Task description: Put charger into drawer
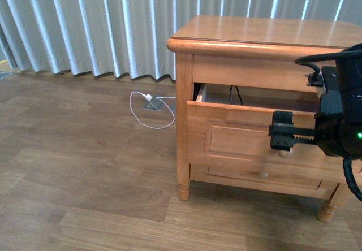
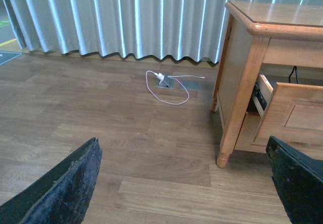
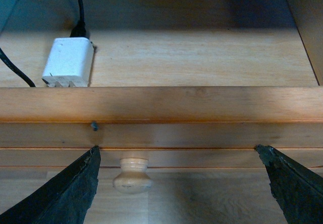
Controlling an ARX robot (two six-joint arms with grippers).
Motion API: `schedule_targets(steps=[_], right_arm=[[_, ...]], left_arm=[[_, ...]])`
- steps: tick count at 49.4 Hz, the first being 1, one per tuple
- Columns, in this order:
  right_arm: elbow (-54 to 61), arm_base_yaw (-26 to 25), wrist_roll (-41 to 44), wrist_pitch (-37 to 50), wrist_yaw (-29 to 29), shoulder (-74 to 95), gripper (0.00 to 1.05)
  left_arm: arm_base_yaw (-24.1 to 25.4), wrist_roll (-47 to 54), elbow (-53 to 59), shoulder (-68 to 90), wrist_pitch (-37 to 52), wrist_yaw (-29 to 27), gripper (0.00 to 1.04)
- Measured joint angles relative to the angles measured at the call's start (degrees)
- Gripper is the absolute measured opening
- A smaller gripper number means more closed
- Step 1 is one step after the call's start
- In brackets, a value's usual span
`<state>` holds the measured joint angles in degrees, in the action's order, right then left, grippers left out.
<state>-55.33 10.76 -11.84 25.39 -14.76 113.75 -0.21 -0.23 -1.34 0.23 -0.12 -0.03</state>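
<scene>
Grey vertical blinds hang behind a wood-plank floor (image 1: pixel 85 194), where a honey-coloured nightstand (image 1: pixel 271 33) stands with its tall drawer (image 1: pixel 237 138) pulled partly out.

The right gripper (image 3: pixel 181 183) hovers over the drawer front, fingers spread wide with nothing between them; the pale round knob (image 3: pixel 132 175) sits between the fingers, nearer one of them, not touched. Just beyond the drawer's front edge, further from the gripper than the knob, the charger (image 3: pixel 68 62) lies flat on the drawer floor, its black cable (image 3: pixel 78 9) running off into the shadow at the back. So the charger looks already placed.

The adapter block is probably light, rigid and smooth-sided, so it could slip under a shallow pinch. The best hold would be across its two long flat sides, clear of the prongs at its near end. The cable is limp and would trail, so it makes a poor handle.

The left gripper (image 2: pixel 181 183) is also wide open and empty, held high over bare floor, with a white cable (image 2: pixel 166 85) lying well ahead of it near the blinds.
</scene>
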Motion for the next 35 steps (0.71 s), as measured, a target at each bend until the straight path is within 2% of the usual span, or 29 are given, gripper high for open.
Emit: schedule_targets(steps=[20,35], right_arm=[[-15.78,-1.38,0.46,1.68,-1.97,11.65,0.96],[-19.26,-1.99,-0.02,3.82,-2.16,15.45,0.96]], left_arm=[[0.0,0.0,0.0,0.0,0.0,0.0,0.99],[0.0,0.0,0.0,0.0,0.0,0.0,0.99]])
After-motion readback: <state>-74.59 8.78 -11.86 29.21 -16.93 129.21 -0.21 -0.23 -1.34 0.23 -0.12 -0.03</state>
